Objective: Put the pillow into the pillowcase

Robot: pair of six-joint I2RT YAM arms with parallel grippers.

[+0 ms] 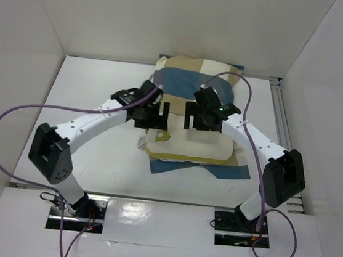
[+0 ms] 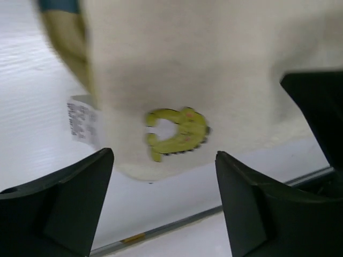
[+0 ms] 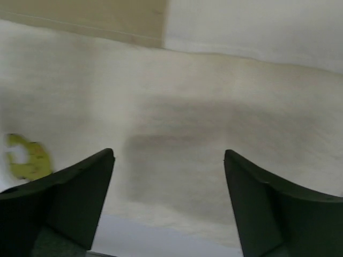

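Two robot arms hover over a half-covered pillow (image 1: pixel 189 148) at the middle of a white table (image 1: pixel 95 89). The pillow's far part lies under the checked pillowcase (image 1: pixel 193 75), while its cream near end sticks out toward the arms, with a strip of the blue cloth showing beneath its near edge. A small yellow emblem (image 2: pixel 177 134) marks the pillow's exposed left corner, and a white printed label (image 2: pixel 80 120) hangs just beside it.

The left gripper (image 2: pixel 163 155) sits above that corner, its fingers (image 2: pixel 75 198) spread wide with nothing between them. The right gripper (image 3: pixel 169 155) hangs over the bare cream surface further right, fingers likewise apart and empty. From above, the two grippers stand side by side near the line where cloth meets cushion.
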